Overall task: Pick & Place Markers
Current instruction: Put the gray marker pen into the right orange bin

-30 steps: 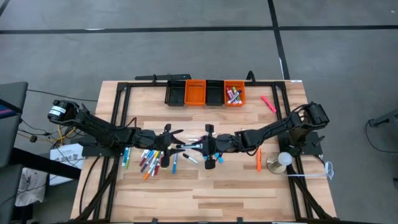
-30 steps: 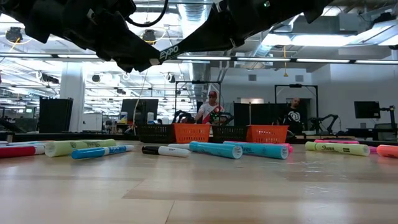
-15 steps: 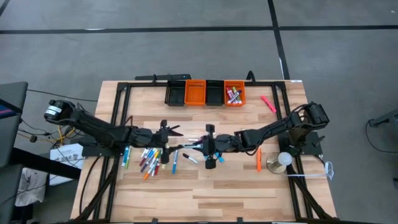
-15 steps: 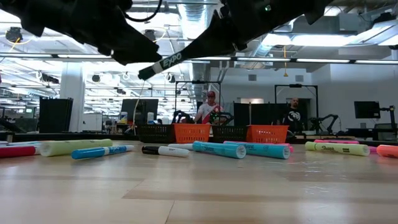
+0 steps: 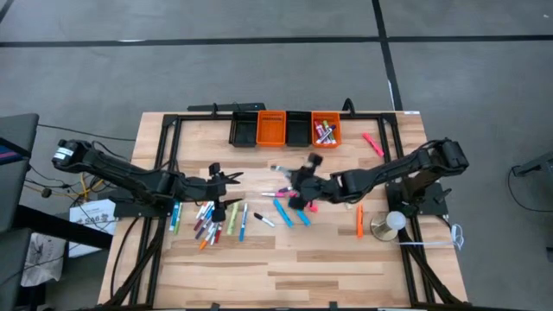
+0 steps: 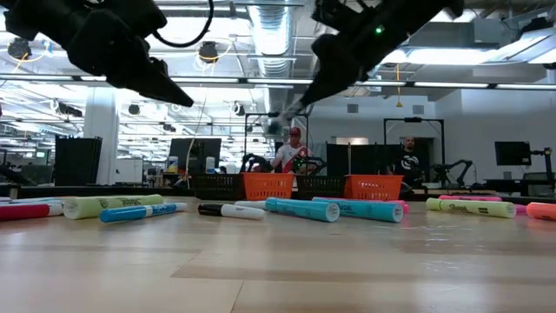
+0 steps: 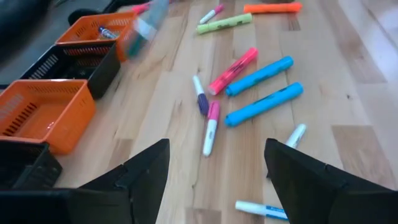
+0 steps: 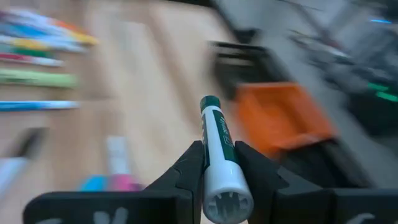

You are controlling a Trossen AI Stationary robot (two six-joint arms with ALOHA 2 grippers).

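The green-capped white marker (image 8: 217, 146) sits clamped between the right gripper (image 8: 219, 163) jaws, carried above the middle of the worktop (image 5: 285, 259), with the row of bins beyond on the far side. It is held near one end, so it could pivot or slip out on a quick swing and miss the orange bin (image 8: 280, 118). The left gripper (image 7: 214, 168) hangs with jaws wide apart and empty, over the loose markers (image 5: 212, 220) left of centre; reaching down there, it could scatter neighbours. The lettering on the held marker's barrel is too blurred to read.
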